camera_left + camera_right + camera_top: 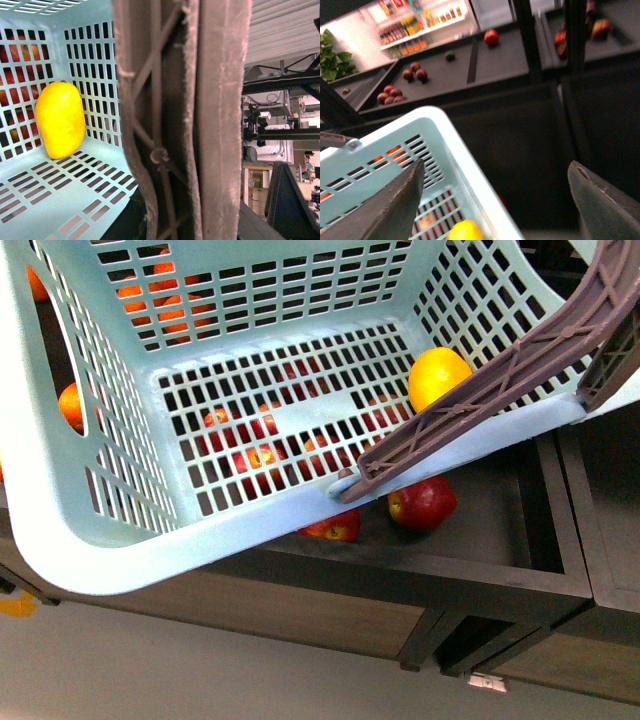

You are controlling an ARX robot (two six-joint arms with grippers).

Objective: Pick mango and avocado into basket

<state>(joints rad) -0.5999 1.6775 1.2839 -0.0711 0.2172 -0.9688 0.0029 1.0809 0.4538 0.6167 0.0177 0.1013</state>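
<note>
The teal basket (130, 560) fills the front view, tilted and held up above a dark shelf. My left gripper is shut on its brown handle (185, 125); the fingers themselves are hidden behind the handle. The yellow mango (438, 375) lies inside the basket against a far corner wall, and it also shows in the left wrist view (60, 119). My right gripper (496, 170) is open off to the side of the basket. A small dark green fruit (450, 56) on a far shelf looks like the avocado.
Red apples (422, 502) lie in the dark shelf tray (520, 550) under the basket. Orange fruits (150, 295) show through the lattice at the back left. In the right wrist view, dark red fruits (415, 72) and a red apple (491, 37) sit on distant shelves.
</note>
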